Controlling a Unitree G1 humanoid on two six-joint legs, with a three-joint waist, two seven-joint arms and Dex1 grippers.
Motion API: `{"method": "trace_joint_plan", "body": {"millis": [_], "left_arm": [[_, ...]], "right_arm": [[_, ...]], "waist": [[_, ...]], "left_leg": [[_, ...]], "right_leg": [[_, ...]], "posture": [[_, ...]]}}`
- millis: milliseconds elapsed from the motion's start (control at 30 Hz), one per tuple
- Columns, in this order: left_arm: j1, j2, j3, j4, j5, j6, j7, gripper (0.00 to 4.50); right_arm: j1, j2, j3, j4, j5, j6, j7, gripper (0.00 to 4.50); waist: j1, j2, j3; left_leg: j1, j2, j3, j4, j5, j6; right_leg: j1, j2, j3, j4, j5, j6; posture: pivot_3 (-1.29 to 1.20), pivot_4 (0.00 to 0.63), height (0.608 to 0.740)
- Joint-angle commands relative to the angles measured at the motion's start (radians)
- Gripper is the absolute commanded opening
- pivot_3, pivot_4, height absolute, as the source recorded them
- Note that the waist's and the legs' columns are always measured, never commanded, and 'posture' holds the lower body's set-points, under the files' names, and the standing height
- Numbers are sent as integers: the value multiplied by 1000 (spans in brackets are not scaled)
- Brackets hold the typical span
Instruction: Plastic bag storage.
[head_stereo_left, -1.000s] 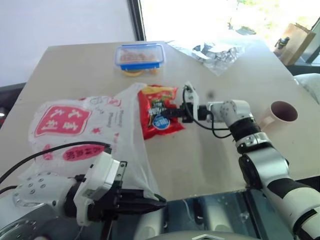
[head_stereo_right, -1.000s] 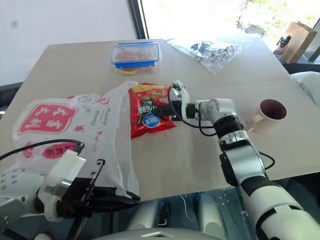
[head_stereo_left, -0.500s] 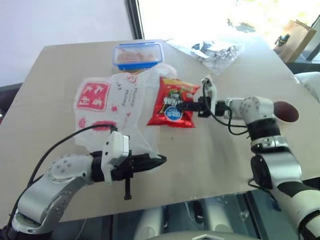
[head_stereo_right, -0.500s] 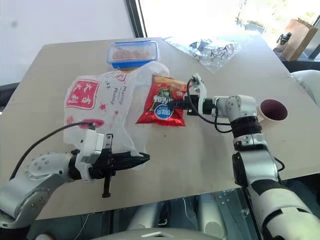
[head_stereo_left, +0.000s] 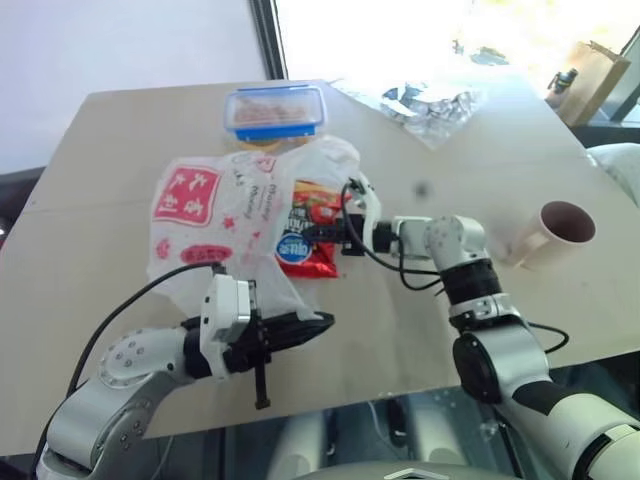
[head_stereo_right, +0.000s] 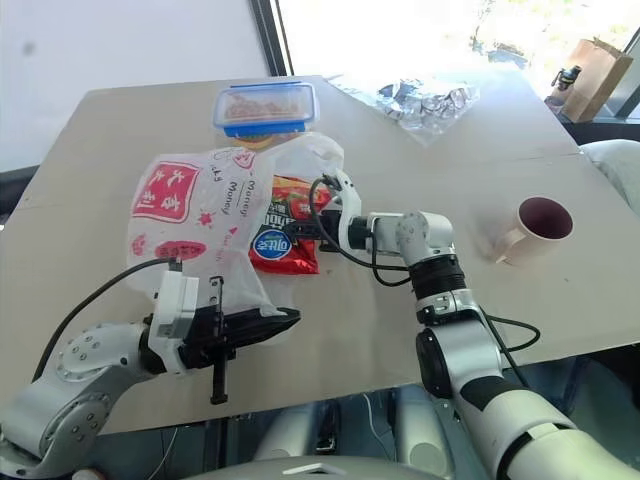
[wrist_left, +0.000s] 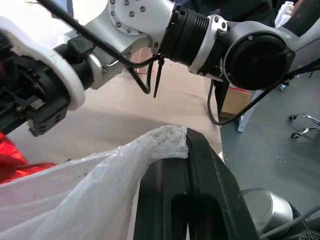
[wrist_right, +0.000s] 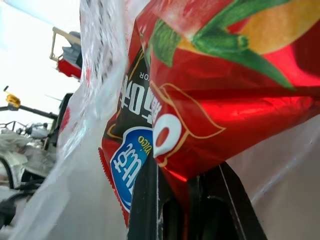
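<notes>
The plastic bag (head_stereo_left: 215, 215), thin white film with a red square logo, lies bunched on the table's left middle with its mouth toward the right. My left gripper (head_stereo_left: 320, 323) is shut on a twisted edge of the bag (wrist_left: 165, 137) near the table's front. My right gripper (head_stereo_left: 318, 232) points left and is shut on a red snack packet (head_stereo_left: 300, 245) with a blue round logo. The packet sits partly inside the bag's mouth, with film draped over its upper part. In the right wrist view the packet (wrist_right: 200, 100) hangs between the fingers, with bag film (wrist_right: 95, 75) beside it.
A blue-lidded food container (head_stereo_left: 275, 112) stands just behind the bag. A clear silvery wrapper (head_stereo_left: 430, 105) lies at the back right. A pale cup (head_stereo_left: 560, 228) sits on the right side of the table (head_stereo_left: 420, 330). A brown paper bag (head_stereo_left: 590, 70) stands beyond the table.
My right gripper has carried the snack packet to the left, into the bag's mouth. Over the second my left gripper came up onto the table with the bag's edge, bunching the bag.
</notes>
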Motion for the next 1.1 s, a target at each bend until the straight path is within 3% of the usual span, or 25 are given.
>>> {"method": "trace_joint_plan", "body": {"millis": [33,133,200,233,267,367,500,667,900,1100], "left_arm": [[-6,-22,17,-48,-27,-15,36,0],[-16,-37,43,-63,-69,3,77,0],[-18,-37,54,-75,-83,8,94,0],[-17,-35,56,-81,-86,9,101,0],[-14,-34,58,-87,-88,12,111,0],[-16,-44,58,-100,-99,24,152,0],[-31,-53,42,-104,-107,33,185,0],[-102,-65,30,-83,-121,49,221,0],[-165,-72,21,-71,-150,76,251,0],[-197,-74,9,-46,-154,83,249,0]], "right_arm": [[-86,117,-12,101,-22,-177,-26,70],[-124,172,32,210,-66,-304,6,70],[-141,186,30,256,-51,-328,53,625],[-147,185,28,266,-44,-331,68,649],[-150,177,40,266,-49,-338,83,1261],[-132,131,77,225,-72,-328,103,2546],[-121,90,78,212,-69,-310,135,2546],[-51,59,104,77,-86,-288,110,3980],[118,-92,60,-339,-19,-137,75,3980],[261,-309,-17,-701,7,-100,36,3980]], "waist": [[-1,0,0],[8,0,0],[7,-1,-1],[6,-1,-1],[5,-1,-1],[4,-1,0],[4,-1,0],[6,-1,0],[13,-1,-1],[18,-1,-1]], "left_leg": [[1,1,0,0,0,-1],[1,0,-2,0,0,-1],[1,-1,-1,0,0,-1],[1,-1,-1,0,0,-1],[1,-1,-1,0,0,-1],[1,0,-1,0,0,-1],[1,0,-1,0,0,-1],[1,-1,-2,0,1,-1],[0,-1,-2,1,0,-1],[0,-1,-2,2,0,-1]], "right_leg": [[0,1,1,1,0,0],[1,0,-1,1,-1,-1],[1,-1,-1,1,-1,-1],[1,-1,-1,1,-1,-1],[1,-1,-1,1,-1,-1],[1,-1,-1,1,-1,-1],[1,-1,-1,2,-1,-1],[1,-1,-1,2,-1,-1],[1,-2,-2,2,-1,-1],[1,-1,-2,2,-1,-1]], "posture": [[0,150,740],[0,150,740],[0,150,740],[0,150,740],[0,150,740],[0,150,740],[0,150,740],[0,150,740],[0,150,740],[0,150,740]]}}
